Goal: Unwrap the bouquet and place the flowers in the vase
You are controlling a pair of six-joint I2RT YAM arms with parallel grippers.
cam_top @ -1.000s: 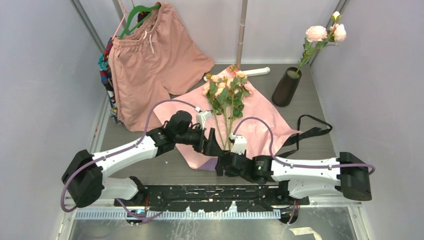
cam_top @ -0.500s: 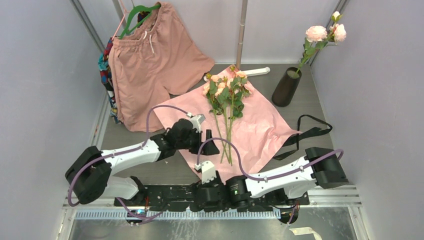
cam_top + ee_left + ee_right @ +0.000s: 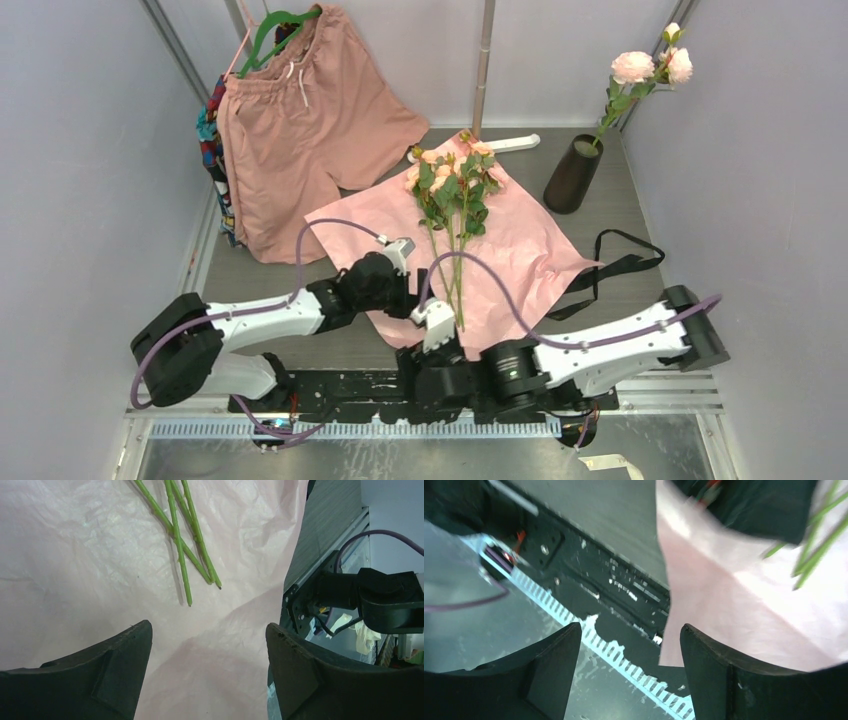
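Note:
The bouquet lies opened up: its pink paper [image 3: 520, 240] is spread flat on the table with the flowers [image 3: 455, 185] on top, stems [image 3: 182, 545] pointing toward me. My left gripper [image 3: 408, 288] hovers open over the paper's near part, just short of the stem ends, nothing between its fingers [image 3: 208, 626]. My right gripper [image 3: 418, 360] is open and empty by the paper's near edge [image 3: 724, 605], over the arms' mounting rail [image 3: 630, 627]. The black vase [image 3: 572, 175] stands at the back right, holding two paler pink blooms.
Salmon-pink shorts [image 3: 300, 120] hang on a green hanger at the back left. A black ribbon [image 3: 612, 268] lies to the right of the paper. A white bar [image 3: 512, 143] lies behind the flowers. Walls close in on both sides.
My right gripper pulled away from the stems to the near edge of the table. My left gripper came down lower over the paper. The flowers stayed put.

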